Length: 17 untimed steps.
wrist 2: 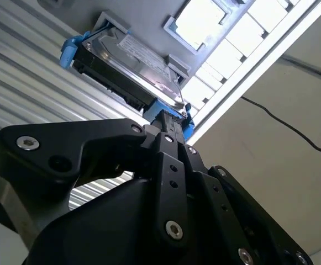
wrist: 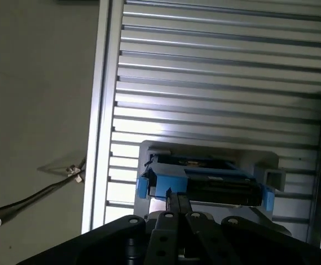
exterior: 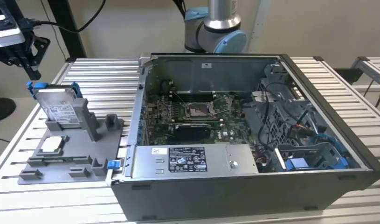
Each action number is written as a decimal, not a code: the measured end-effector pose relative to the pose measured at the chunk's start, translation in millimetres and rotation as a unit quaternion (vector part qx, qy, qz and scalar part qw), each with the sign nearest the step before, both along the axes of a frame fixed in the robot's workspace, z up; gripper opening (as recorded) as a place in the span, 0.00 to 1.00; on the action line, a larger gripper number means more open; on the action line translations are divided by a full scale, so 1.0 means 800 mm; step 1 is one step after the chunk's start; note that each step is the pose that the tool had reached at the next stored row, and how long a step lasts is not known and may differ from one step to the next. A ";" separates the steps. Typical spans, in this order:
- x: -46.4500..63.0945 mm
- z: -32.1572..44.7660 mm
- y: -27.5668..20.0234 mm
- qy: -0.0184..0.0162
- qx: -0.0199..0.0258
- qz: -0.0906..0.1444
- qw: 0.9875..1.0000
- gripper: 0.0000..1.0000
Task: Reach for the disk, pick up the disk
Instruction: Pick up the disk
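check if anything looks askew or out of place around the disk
Nothing stands out. The disk leans on edge in the slot of its grey holder, seated squarely, nothing spilled or broken around it. The gripper hangs close above its top corner.

Your hand [wrist: 177, 194] blocks part of the disk [wrist: 215, 182] in the first wrist view; whether they touch, you cannot tell.

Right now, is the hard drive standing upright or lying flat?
Standing on edge, leaning slightly: the hard drive sits in a slot of the grey holder.
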<state>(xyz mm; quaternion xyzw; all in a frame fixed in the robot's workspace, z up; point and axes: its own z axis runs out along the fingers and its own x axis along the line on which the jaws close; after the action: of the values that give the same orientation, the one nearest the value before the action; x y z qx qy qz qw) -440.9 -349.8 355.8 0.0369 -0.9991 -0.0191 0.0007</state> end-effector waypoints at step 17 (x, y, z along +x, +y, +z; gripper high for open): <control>0.000 0.0003 0.0000 0.000 0.000 0.027 1.000 0.00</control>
<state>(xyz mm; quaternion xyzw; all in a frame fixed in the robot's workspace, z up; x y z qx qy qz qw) -440.9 -349.9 356.0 0.0643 -0.9977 -0.0191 0.0012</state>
